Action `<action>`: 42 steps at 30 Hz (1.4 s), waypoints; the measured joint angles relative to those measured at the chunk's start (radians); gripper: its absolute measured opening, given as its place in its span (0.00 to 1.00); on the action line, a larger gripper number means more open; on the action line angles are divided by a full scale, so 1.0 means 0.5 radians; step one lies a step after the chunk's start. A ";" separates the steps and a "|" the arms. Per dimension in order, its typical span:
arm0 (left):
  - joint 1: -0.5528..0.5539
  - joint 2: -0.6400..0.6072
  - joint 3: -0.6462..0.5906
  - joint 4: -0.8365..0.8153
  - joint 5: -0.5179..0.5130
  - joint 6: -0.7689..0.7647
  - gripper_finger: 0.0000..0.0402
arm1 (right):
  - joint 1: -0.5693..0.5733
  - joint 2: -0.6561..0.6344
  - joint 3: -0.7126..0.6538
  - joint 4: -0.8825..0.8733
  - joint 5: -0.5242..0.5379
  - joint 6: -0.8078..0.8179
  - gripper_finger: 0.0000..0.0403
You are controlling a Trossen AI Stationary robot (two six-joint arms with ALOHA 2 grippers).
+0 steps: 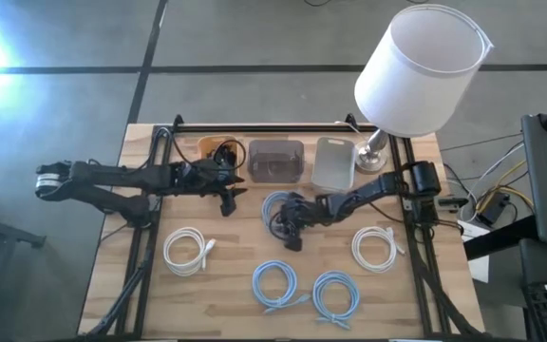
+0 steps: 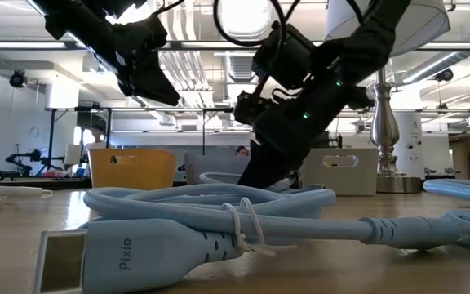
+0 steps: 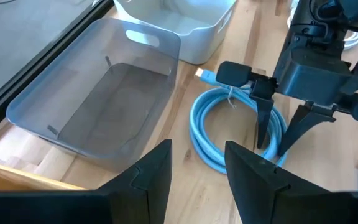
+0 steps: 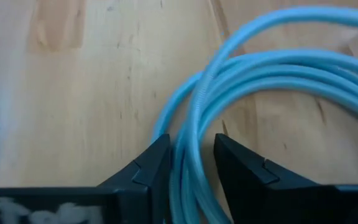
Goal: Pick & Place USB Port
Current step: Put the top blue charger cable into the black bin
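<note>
A light-blue coiled USB cable (image 1: 272, 201) lies flat on the table in front of the grey bin (image 1: 275, 160). My right gripper (image 1: 290, 234) points down onto the coil's near side. It is open, and its fingers stand on either side of several strands (image 4: 191, 149). The left wrist view shows the coil (image 3: 207, 121) with the right gripper (image 3: 278, 140) on it. My left gripper (image 3: 197, 171) is open and empty. It hovers above the table (image 1: 228, 198), left of the coil and near the grey bin (image 3: 98, 99). My right gripper comes from above, pointing down, with its fingers (image 4: 157, 163) across a bundle of the coil's strands (image 4: 194, 134) that runs between them. The coil lies flat on the table. Whether the fingers touch the strands, I cannot tell.
At the far edge stand an orange bin (image 1: 216, 149), the grey bin, a white bin (image 1: 333, 161) and a lamp (image 1: 416, 66). White cable coils (image 1: 188, 252) (image 1: 376, 249) and two more blue coils (image 1: 275, 283) (image 1: 335, 294) lie toward the near edge.
</note>
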 joint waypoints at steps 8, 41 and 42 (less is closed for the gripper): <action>0.000 0.000 0.000 0.000 0.001 0.000 0.38 | -0.001 -0.121 0.166 -0.441 -0.024 0.099 0.07; 0.000 0.001 -0.001 -0.010 -0.002 -0.001 0.38 | -0.180 -0.308 0.496 -0.210 1.105 -0.711 0.03; 0.000 0.002 -0.001 -0.013 -0.002 -0.001 0.38 | -0.204 -0.262 0.496 -0.190 1.115 -0.730 0.03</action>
